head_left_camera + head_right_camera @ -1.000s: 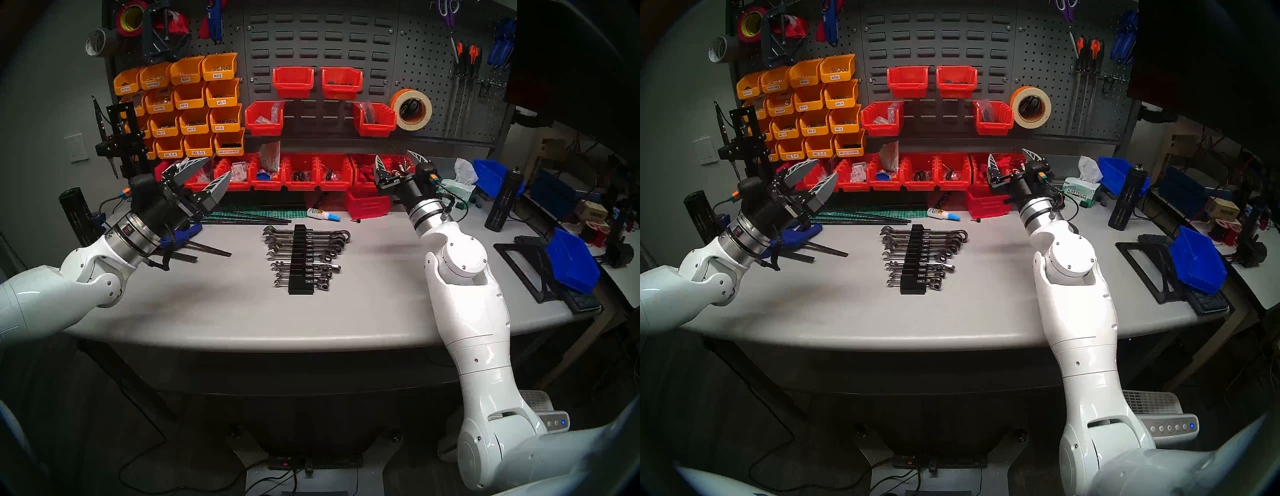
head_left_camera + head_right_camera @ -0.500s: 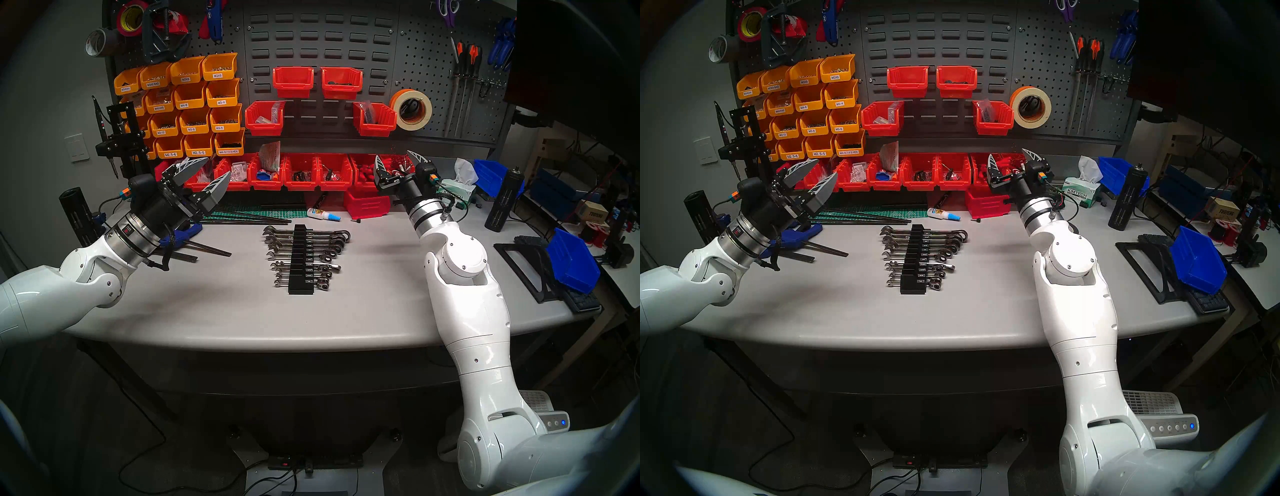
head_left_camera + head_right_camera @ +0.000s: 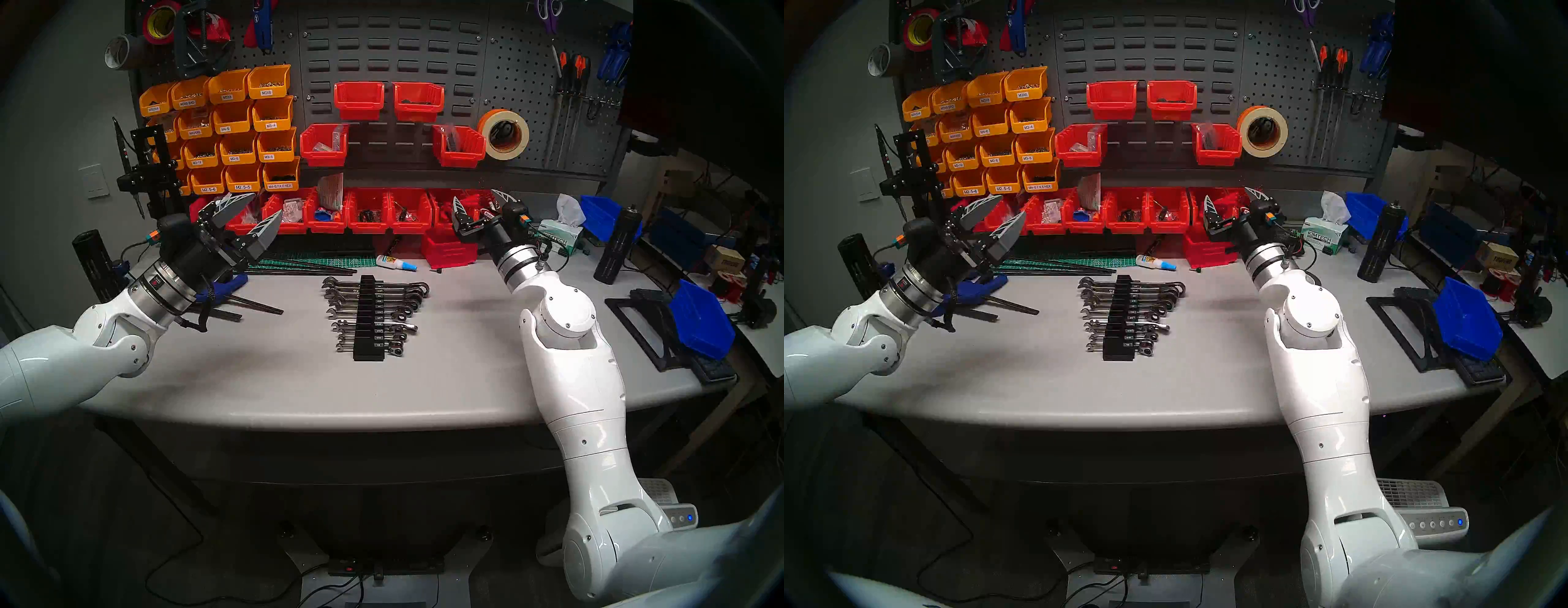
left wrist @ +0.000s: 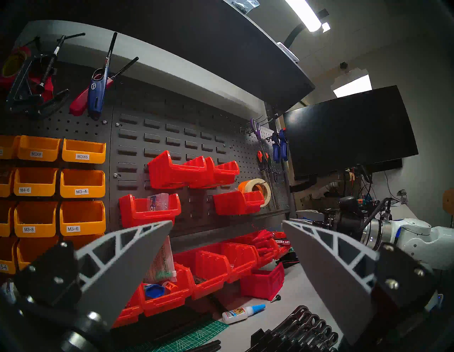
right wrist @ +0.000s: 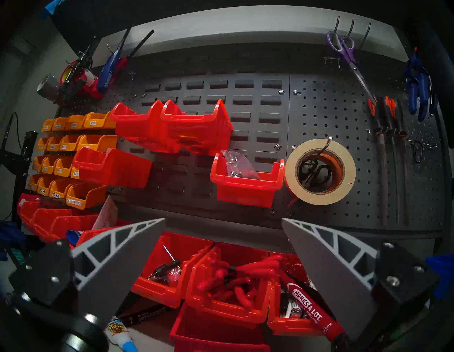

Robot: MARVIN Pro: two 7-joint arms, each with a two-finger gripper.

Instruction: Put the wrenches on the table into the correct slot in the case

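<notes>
Black plastic case (image 3: 368, 317) at mid-tabletop (image 3: 263, 382), long, narrow and stepped, with a row of small white labels down its spine. Chrome wrenches (image 3: 396, 302) slotted crosswise through the case, open jaws left of it, ratchet rings right of it, one lower wrench (image 3: 401, 326) reaching farther right than its neighbours. Nothing lying loose on the matte grey surface just beside the case.

Behind the case: glue bottle (image 3: 396, 263), white with a blue tip, on its side; green cutting mat (image 3: 297, 264) with thin black rods across it; a row of glossy red bins (image 3: 367, 212) against the perforated dark pegboard (image 3: 530, 85). Yellow labelled bins (image 3: 237, 127) up and left of the case, roll of tan tape (image 3: 503, 134) up and right. Blue clamp (image 3: 225, 286) left of the case, tissue box (image 3: 560, 233) and blue trays (image 3: 702, 325) well to its right.

Left gripper (image 3: 254, 218) raised well left of the case, grey ribbed wedge fingers (image 4: 127, 265) spread wide, nothing between them. Right gripper (image 3: 481, 201) raised behind and right of the case, over the red bins, fingers (image 5: 118, 260) likewise parted and empty, a red marker (image 5: 312, 309) in the bin beneath
</notes>
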